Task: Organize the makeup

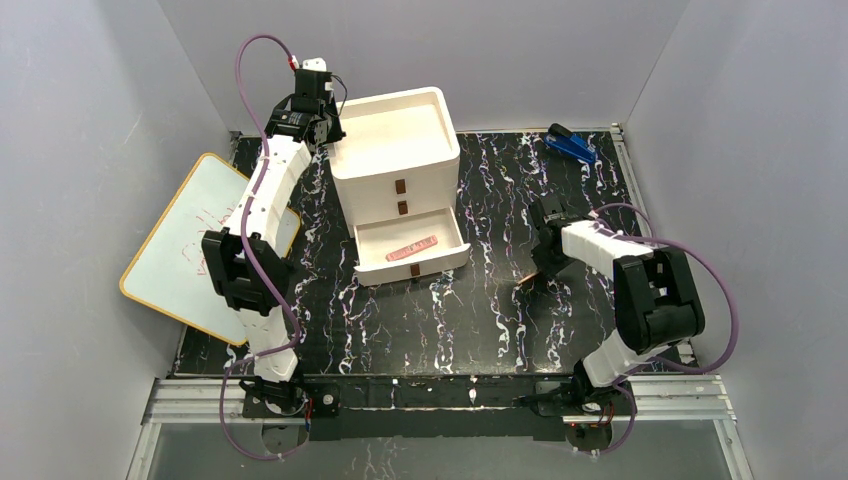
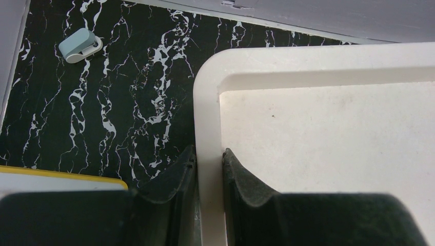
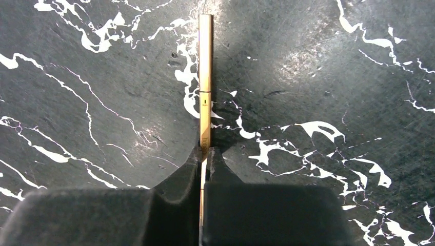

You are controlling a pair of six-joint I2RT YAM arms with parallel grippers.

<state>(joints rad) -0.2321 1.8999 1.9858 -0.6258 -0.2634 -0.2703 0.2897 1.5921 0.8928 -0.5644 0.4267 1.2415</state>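
Right wrist: right jaws pinched on the thin golden stick (image 3: 205, 77) over the black marbled surface (image 3: 333, 77), left jaws clamp the white drawer unit's (image 2: 208, 102) rim. Reddish rectangular palette's (image 1: 411, 247) in the open drawer (image 1: 395, 230); stick isn't the only loose bit

**No writing clear enough to read**

No word, number or brand is legible in any view. The whiteboard (image 1: 190, 260), at nine o'clock on the bench (image 1: 500, 320), carries faint red strokes, too pale to make out as letters or figures. The stick (image 3: 205, 77) bears a small dark mark midway along its barrel and fine print toward its six o'clock end, both too small to read.
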